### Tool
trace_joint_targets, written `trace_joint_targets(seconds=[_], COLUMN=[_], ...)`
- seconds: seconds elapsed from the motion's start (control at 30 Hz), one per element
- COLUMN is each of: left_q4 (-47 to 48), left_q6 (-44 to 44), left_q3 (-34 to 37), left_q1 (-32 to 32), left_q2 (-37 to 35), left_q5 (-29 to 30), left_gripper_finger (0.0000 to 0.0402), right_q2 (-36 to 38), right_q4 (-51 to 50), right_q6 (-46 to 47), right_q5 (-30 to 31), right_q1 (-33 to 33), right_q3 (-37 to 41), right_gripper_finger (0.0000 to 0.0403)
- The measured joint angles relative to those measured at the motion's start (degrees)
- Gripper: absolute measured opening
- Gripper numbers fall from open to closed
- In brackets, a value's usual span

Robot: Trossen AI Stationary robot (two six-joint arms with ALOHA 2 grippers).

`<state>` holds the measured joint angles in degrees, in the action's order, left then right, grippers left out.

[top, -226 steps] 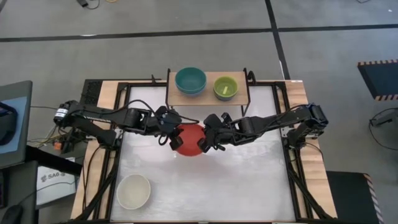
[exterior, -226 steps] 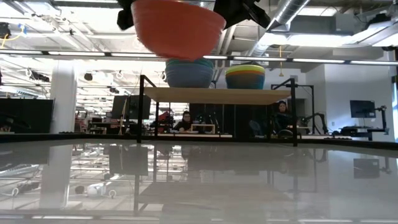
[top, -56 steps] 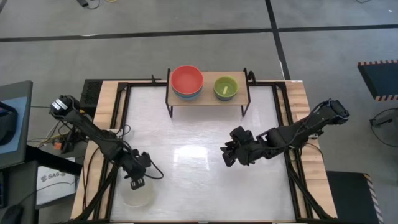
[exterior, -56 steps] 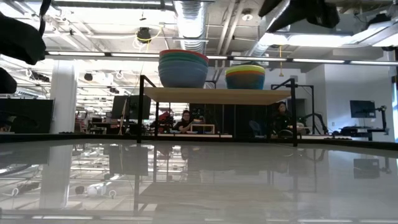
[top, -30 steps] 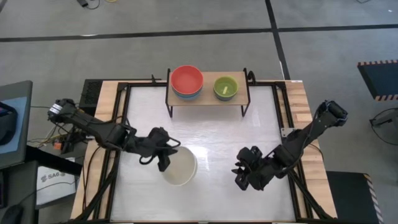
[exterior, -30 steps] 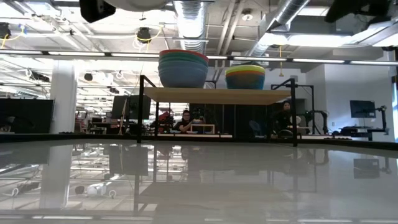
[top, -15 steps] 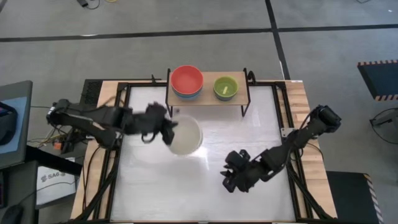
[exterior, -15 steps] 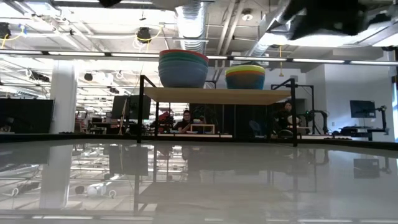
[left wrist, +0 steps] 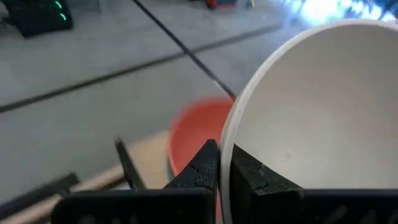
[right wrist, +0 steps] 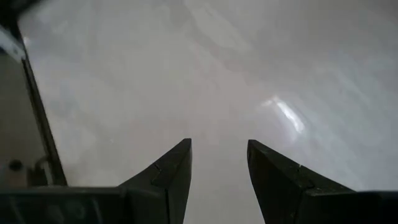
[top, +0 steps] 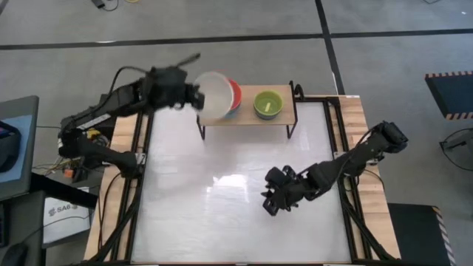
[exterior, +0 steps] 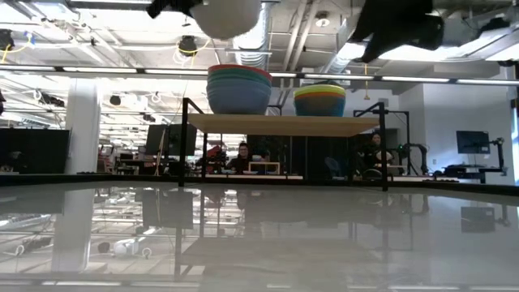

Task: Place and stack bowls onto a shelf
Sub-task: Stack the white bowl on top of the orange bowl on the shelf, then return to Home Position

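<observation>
The left gripper (left wrist: 219, 163), jaws pinching the rim of the white bowl (top: 211, 96), holds it tilted above the shelf (top: 284, 114) over the red bowl (top: 233, 94); a second ago it hung over the table (top: 222, 214). Light, stiff and slick (judging by the plastic), it suits a rim grip. The right gripper (right wrist: 219, 158) waits, jaws spread, over the table before the shelf.

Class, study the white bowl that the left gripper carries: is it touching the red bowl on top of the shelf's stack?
Apart. In the low view the white bowl hangs well above the red bowl, with open background between them. The left gripper pinches the white bowl's rim.
</observation>
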<state>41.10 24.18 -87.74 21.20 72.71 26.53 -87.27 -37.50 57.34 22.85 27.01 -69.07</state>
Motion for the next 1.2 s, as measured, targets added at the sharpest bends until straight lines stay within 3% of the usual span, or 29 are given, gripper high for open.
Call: trace_joint_targets(seconds=[0.17,0.3,0.5,0.83,1.07,1.2], left_q4=[-8.5,-7.5,-5.7,-3.7,-5.1,0.2], left_q6=[-3.4,-3.9,-8.2,-12.4,-11.5,-11.0], left_q3=[0.0,0.0,0.0,0.0,-2.3,-6.9], left_q1=[8.7,12.9,15.3,15.7,16.1,16.3], left_q2=[4.7,9.5,14.0,14.6,14.6,14.6], left_q5=[-8.4,-14.3,-15.9,-19.9,-19.8,-17.7], left_gripper_finger=[0.0,0.0,0.0,0.0004,0.0069,0.0116], right_q2=[4.2,8.5,13.3,16.2,16.9,17.3], right_q4=[-7.3,-14.0,-18.9,-21.3,-22.1,-22.1], right_q6=[0.3,3.0,4.6,4.7,4.1,4.1], right_q5=[0.3,2.4,2.9,2.8,2.7,2.8], right_q1=[-3.2,-5.7,-8.4,-11.6,-13.0,-13.7], right_q3=[0.0,0.0,-0.1,-0.1,0.0,0.0], right_gripper_finger=[0.018,0.018,0.018,0.018,0.018,0.018])
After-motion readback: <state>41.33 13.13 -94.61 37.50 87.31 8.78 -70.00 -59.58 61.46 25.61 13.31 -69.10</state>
